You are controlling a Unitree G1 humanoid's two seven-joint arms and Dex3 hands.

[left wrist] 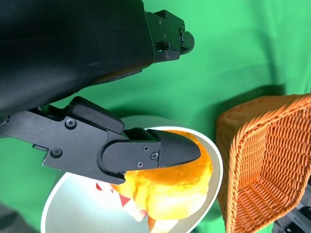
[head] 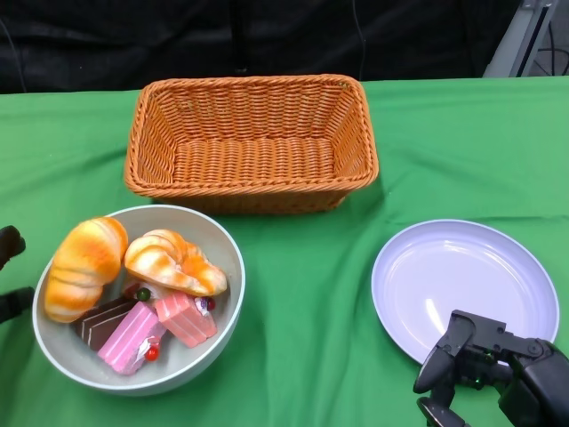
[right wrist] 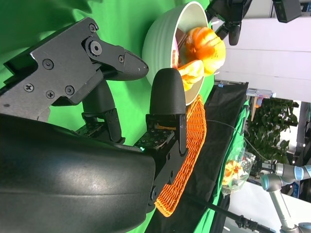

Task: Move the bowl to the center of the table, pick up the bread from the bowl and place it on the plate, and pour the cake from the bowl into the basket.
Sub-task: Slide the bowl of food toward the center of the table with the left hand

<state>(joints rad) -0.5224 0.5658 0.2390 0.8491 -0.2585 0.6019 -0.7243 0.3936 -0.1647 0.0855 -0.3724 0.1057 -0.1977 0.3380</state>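
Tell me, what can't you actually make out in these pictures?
- Left hand: head view's edge cuts off all but its fingertips.
- Plate: near rim hidden behind the right hand.
- Cakes in the bowl: partly buried under the bread; the left wrist view shows mostly bread.
- Basket: cut off in both wrist views.

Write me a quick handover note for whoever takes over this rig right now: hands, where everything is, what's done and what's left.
Left hand: open, holding nothing, beside the bowl at the table's left edge.
Right hand: mostly closed, holding nothing, at the near rim of the plate.
Bowl sits left of center, still holding both breads and the cake pieces.
Basket holds nothing, behind the bowl; plate bare, on the right.
Done: nothing visible yet.
Left: center the bowl, bread to plate, pour cake into basket.
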